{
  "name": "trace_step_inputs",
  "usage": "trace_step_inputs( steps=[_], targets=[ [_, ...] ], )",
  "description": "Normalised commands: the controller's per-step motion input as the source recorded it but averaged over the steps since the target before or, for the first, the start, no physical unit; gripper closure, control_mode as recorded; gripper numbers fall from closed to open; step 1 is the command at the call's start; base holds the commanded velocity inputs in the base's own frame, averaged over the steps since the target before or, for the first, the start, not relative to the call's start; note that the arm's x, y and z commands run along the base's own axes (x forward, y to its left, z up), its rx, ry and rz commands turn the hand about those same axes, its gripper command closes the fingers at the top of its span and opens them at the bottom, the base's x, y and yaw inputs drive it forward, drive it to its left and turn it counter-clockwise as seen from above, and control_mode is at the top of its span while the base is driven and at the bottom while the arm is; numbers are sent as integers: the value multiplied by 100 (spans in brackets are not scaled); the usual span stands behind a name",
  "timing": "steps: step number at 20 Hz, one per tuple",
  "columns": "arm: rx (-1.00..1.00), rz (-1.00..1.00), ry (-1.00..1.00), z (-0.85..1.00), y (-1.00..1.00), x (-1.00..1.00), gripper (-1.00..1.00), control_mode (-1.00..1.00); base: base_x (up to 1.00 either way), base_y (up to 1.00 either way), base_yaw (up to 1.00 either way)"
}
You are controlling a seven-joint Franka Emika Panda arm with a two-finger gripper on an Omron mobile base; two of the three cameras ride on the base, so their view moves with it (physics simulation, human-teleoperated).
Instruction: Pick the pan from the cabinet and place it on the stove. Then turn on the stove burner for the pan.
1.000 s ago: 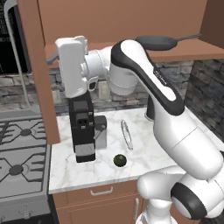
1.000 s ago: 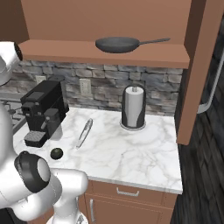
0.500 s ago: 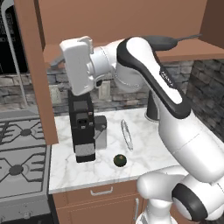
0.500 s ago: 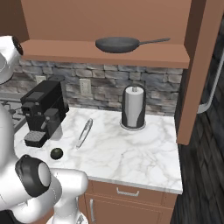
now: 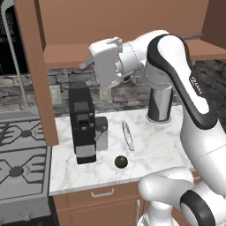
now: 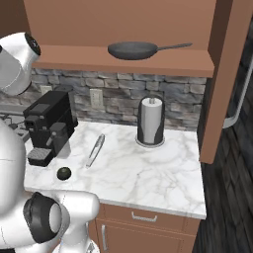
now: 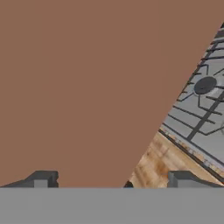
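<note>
The pan [image 6: 132,49] sits alone on the open cabinet [image 6: 123,62] shelf — handle pointing right. The gripper [image 7: 111,179], jaws spread and empty, faces the cabinet door [image 7: 87,87] beside the stove [image 7: 201,105].

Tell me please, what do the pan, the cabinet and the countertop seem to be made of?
The pan looks like dark grey metal with a matte finish: no shine on its rim or straight handle. The cabinet looks like reddish-brown wood, smooth and flat, though no grain is visible, so it may be laminate. The countertop looks like polished white marble: grey veins run across it.
</note>
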Motion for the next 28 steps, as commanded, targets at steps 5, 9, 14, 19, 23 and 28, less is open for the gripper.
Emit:
trace_step_inputs(
  steps=[5,9,14,19,23,28],
  targets=[
    [-3,-11,-14,0,-71,0,-100,-100,0,0,0],
    [-1,-13,-16,0,-73,1,-100,-100,0,0,0],
    [0,-17,-16,0,-73,8,-100,-100,0,0,0],
    [0,-18,-13,0,-75,16,-100,-100,0,0,0],
    [0,-17,-6,0,-77,30,-100,-100,0,0,0],
    [0,-15,-4,0,-77,37,-100,-100,0,0,0]
  ],
)
